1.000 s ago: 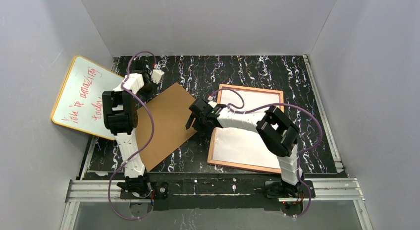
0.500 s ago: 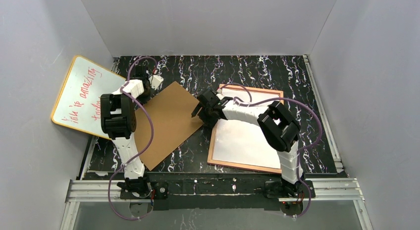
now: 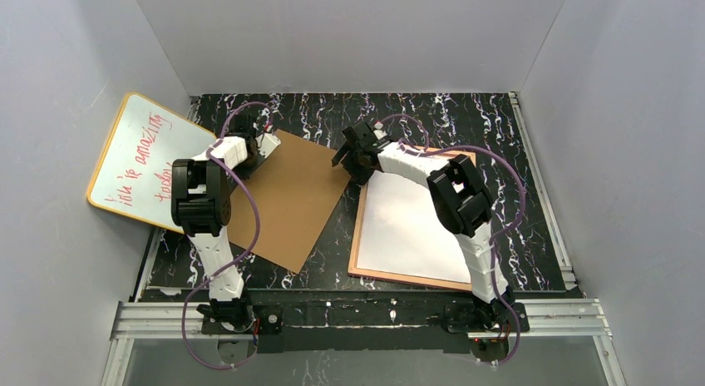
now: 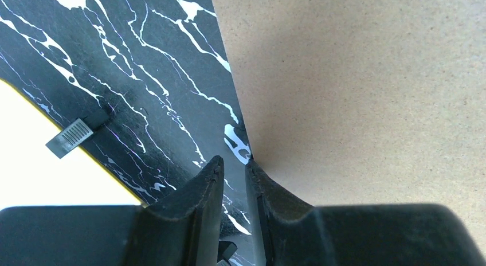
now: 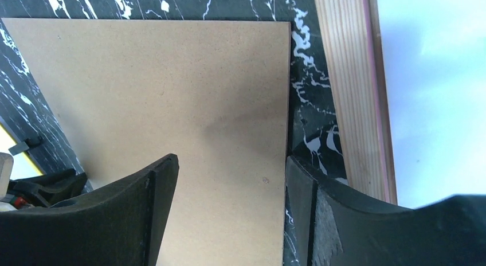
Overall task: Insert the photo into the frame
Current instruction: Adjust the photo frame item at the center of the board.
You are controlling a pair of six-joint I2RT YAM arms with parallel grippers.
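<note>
My left arm (image 3: 218, 265) and right arm (image 3: 480, 257) are white links with bulky black joints (image 3: 199, 205), each trailing a purple cable (image 3: 257, 226). My left tool (image 4: 234, 165) and right tool (image 5: 229, 174) have matte black fingers (image 5: 157, 191).

Top external: fixed high above the near edge, tilted down and forward, far enough back to take in the whole black marbled table (image 3: 465, 111) in one wide look. Left wrist: very close to the surface, facing down past the left gripper (image 4: 233, 163) at one edge of the brown board (image 4: 355, 94), a strip of table and a corner of the whiteboard (image 4: 28, 163). Right wrist: somewhat higher, facing down past the right gripper (image 5: 230, 160) over the same board to a rail of the frame (image 5: 352, 94); both wrist views share the board, and the top view holds all of it.
</note>
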